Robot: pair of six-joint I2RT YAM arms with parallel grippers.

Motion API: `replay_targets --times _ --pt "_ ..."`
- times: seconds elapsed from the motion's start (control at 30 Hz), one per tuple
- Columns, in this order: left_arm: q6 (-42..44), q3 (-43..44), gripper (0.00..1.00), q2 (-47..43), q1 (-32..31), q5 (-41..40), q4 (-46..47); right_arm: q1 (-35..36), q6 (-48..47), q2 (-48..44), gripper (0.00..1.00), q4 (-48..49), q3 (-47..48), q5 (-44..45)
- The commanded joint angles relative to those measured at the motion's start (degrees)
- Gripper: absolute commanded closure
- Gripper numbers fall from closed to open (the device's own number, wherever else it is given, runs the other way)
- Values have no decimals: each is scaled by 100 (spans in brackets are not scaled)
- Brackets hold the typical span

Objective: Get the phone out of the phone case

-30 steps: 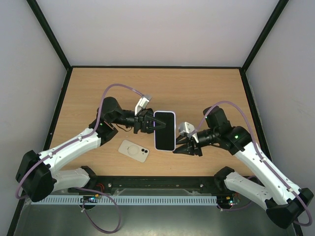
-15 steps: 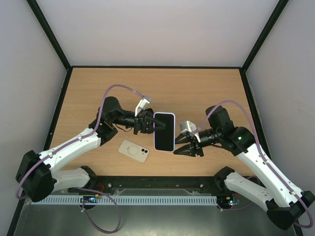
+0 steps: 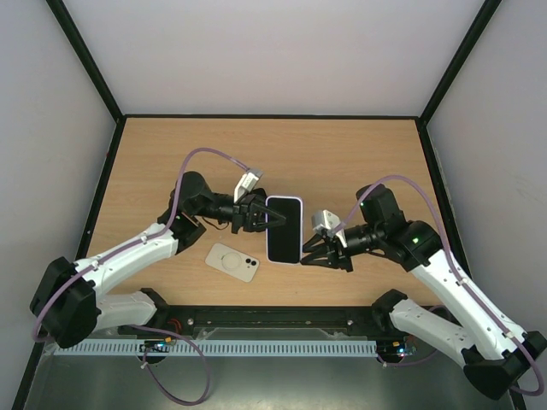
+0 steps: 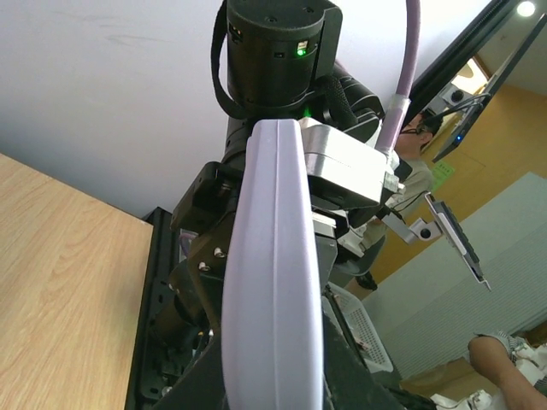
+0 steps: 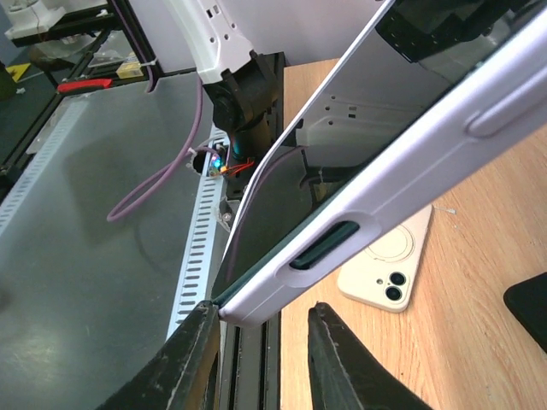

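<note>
Top external: phone [image 3: 285, 229] in left claw [image 3: 263, 217]

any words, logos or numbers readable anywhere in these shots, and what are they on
No text can be read in any view.
phone screen: dark, nothing showing.
lilac phone case: plain, no brand visible.
white slab on the table: only a ring mark and two lenses, no words.
yellow tag in the background of the right wrist view: too small to read.
</note>
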Motion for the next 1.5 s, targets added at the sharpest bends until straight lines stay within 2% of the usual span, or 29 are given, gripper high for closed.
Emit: replay_targets --times 0.0,0.1,0.43,0.5,0.73,0.87,0.97,1.27,1.37,1.4,1.47 --pt "-389 -7 97 -40 13 184 881 13 198 -48 77 298 -56 589" --pt "-641 -72 98 -66 8 244 1160 20 427 -93 80 544 -121 967" --pt "-1256 -492 98 -70 -127 175 2137 14 1140 304 80 964 21 2096" --pt "-1224 -553 98 -76 -136 128 2143 9 1227 317 79 958 149 2069" --pt "-990 -703 97 178 -325 -53 2181 5 1730 330 64 1010 676 2011" --pt "-987 -709 98 504 -420 -111 2338 2 1879 427 60 927 862 1477" --pt "-1061 -662 98 762 -482 -106 2552 -10 2171 480 55 1025 969 1465" --pt "-1523 -779 97 1565 -583 -350 3538 -250 2697 441 51 1283 1329 955" --pt "-1805 -821 97 1836 -582 -507 4075 -311 2812 438 57 1333 1382 692" --pt "-2034 -746 97 2048 -577 -644 4343 -338 2864 480 73 1371 1289 250" --pt "-2080 -606 97 2188 -555 -755 4287 -364 2948 532 85 1412 1171 19"
